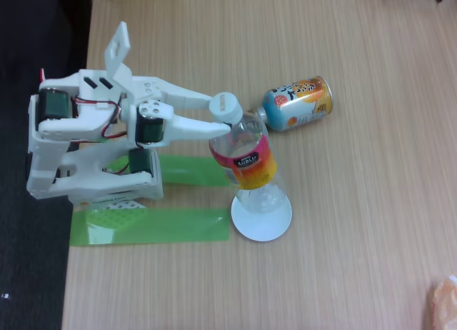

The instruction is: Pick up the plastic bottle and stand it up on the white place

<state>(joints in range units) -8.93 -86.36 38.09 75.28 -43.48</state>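
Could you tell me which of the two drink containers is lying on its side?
The blue-and-orange can lies flat on the table; the clear plastic bottle is held over the white plate.

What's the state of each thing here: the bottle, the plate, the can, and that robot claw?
Bottle: capped, above the plate, held near its neck.
Plate: flat on the table, bottle's base above it.
Can: lying on its side, behind the bottle.
Gripper: jaws closed around the bottle's neck.

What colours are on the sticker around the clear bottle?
Pink on top, then yellow and orange, on the plastic bottle's label, best seen in the fixed view.
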